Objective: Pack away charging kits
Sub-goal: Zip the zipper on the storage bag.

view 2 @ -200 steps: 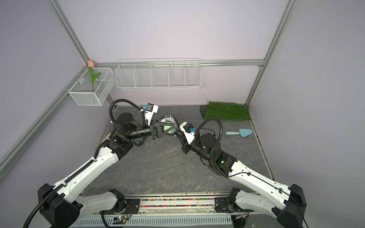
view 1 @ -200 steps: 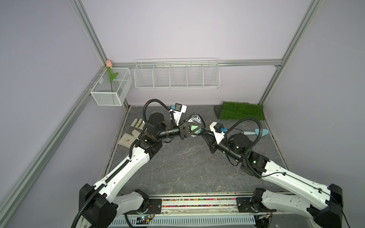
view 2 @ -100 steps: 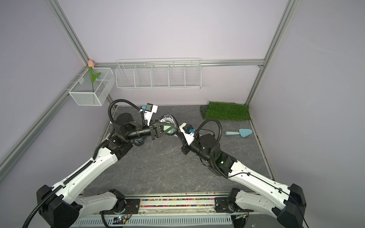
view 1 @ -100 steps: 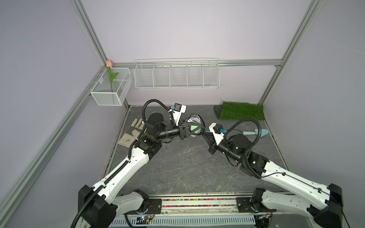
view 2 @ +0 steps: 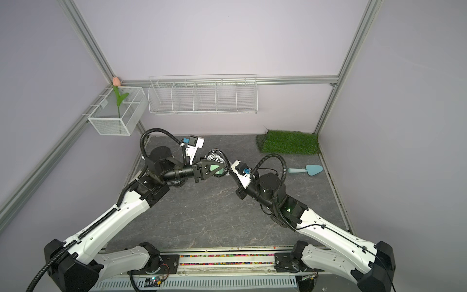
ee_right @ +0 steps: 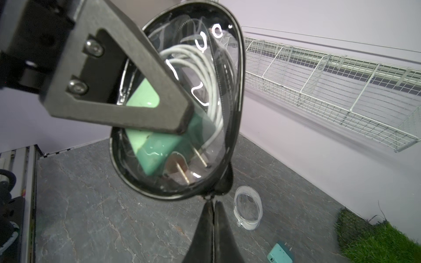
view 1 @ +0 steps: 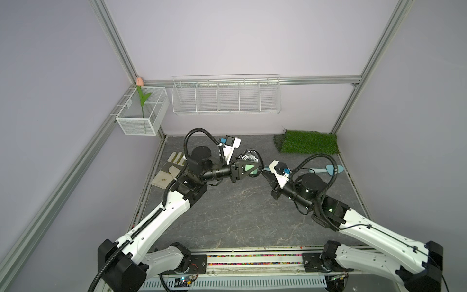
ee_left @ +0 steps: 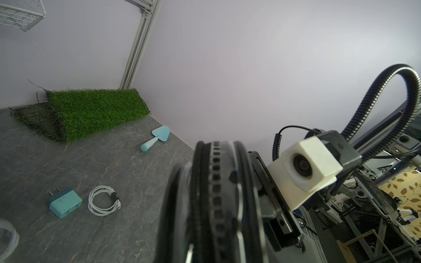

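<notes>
Above the grey surface [view 1: 227,209], in both top views, the left end effector [view 1: 254,169] clamped a black-rimmed oval case [view 1: 250,157], while the right end effector [view 1: 264,173], pressed together, met its rim. A beige glove [view 1: 168,172] lay to the left, a light-blue trowel [view 1: 328,170] to the right. From the left wrist, that case appeared edge-on; a loose teal adapter [ee_left: 65,202] and a loose coiled cable [ee_left: 103,200] lay side by side, not touching. From the right wrist, a green adapter [ee_right: 159,145] and a white cable [ee_right: 205,75] sat inside the clear case; the right tips closed just under its rim, whether on a zipper pull was unclear. A white-rimmed case [ee_right: 248,211] rested on the surface beyond.
</notes>
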Robot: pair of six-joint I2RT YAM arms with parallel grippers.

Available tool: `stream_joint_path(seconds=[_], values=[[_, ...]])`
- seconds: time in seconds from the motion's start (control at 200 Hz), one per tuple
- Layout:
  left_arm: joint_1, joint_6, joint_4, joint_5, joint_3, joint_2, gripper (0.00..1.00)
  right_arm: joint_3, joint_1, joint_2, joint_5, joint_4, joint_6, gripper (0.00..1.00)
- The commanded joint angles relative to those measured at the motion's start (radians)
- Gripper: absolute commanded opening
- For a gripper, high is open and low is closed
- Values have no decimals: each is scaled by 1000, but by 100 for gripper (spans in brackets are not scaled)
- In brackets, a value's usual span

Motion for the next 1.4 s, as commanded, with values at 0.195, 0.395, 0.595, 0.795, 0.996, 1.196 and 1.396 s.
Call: stream_joint_path(seconds=[0.195,0.395,0.595,0.795,0.996,1.196,1.396], values=[[-39,180,-243,14,5,-13,0,50,-119,-41,29,-98,-117,6],[-55,260,-293,28,7,23,0,82,-162,-10,2,-36,-216,6],[-67,290,-298,36,8,62,0,147,-188,33,-109,-48,-315,6],[-80,314,-306,32,8,75,0,187,-240,52,-144,-13,-384,6],[-95,342,-341,10,34,106,0,246,-257,94,-226,-33,-471,6],[-97,346,-347,-12,36,116,0,237,-276,65,-239,-18,-435,6],[-97,304,-333,-59,73,121,0,197,-277,21,-344,-48,-302,6]])
